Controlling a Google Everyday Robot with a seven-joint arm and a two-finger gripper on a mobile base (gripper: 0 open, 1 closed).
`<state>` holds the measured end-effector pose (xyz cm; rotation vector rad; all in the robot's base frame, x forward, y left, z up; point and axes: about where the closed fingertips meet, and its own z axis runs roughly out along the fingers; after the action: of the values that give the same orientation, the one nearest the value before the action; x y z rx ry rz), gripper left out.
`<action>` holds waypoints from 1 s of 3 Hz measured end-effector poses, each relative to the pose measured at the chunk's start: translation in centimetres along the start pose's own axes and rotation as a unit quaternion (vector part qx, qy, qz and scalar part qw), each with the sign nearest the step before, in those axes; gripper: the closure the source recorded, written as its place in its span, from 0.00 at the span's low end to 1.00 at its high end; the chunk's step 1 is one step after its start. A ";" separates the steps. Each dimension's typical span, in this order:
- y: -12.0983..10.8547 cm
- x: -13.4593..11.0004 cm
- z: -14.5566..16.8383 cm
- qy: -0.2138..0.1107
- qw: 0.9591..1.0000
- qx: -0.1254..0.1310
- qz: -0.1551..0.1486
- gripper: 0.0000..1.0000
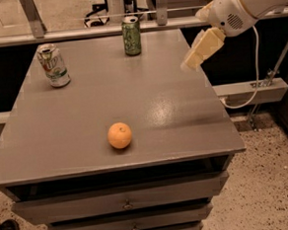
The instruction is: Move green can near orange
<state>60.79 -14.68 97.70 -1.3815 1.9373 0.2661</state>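
Smooth grey tabletop (pixel 158 103); hand (pixel 190 61) above right edge

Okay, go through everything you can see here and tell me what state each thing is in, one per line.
Green can: standing upright at the table's far edge, untouched.
White-and-silver can: standing at the far left.
Orange: resting near the front edge, apart from both cans.
Gripper: in the air over the table's right side, holding nothing.
Drawers: closed.
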 end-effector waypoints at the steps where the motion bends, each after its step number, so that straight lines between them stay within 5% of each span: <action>1: -1.7 -3.2 2.9 -0.021 1.000 0.004 -0.005 0.00; 2: -1.9 -3.3 3.1 -0.025 1.000 0.005 -0.003 0.00; 3: -4.5 -5.3 7.8 -0.119 0.991 0.020 0.049 0.00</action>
<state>69.01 -8.34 96.72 -1.1730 1.8032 0.4188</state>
